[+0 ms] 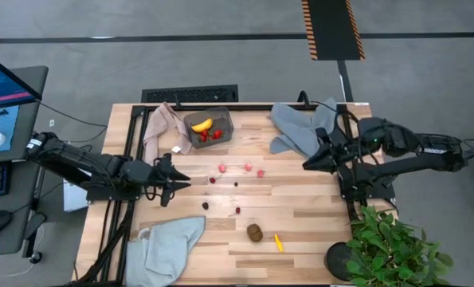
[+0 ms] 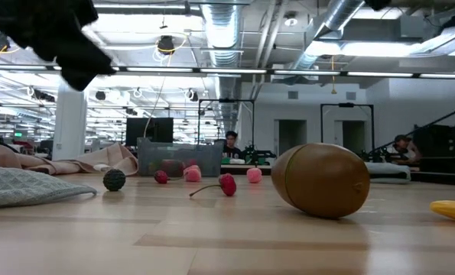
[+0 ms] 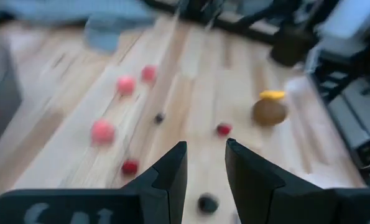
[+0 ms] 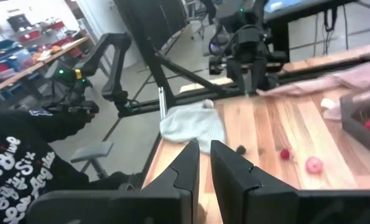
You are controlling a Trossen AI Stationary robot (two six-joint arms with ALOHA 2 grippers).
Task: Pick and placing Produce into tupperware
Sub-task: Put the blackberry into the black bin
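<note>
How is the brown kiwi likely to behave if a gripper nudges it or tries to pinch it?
The kiwi is egg-shaped and lies on its side on the bare wood table, so a nudge would probably roll it. Its smooth, rounded skin may slip from narrow fingers.

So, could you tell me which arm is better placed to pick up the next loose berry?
The left. Its gripper hangs open just beside the scattered berries, nearest the dark berry; the right gripper sits farther off by the grey cloth.

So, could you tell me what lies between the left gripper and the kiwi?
In the high view, between left gripper and kiwi lie a dark berry and a red one.
</note>
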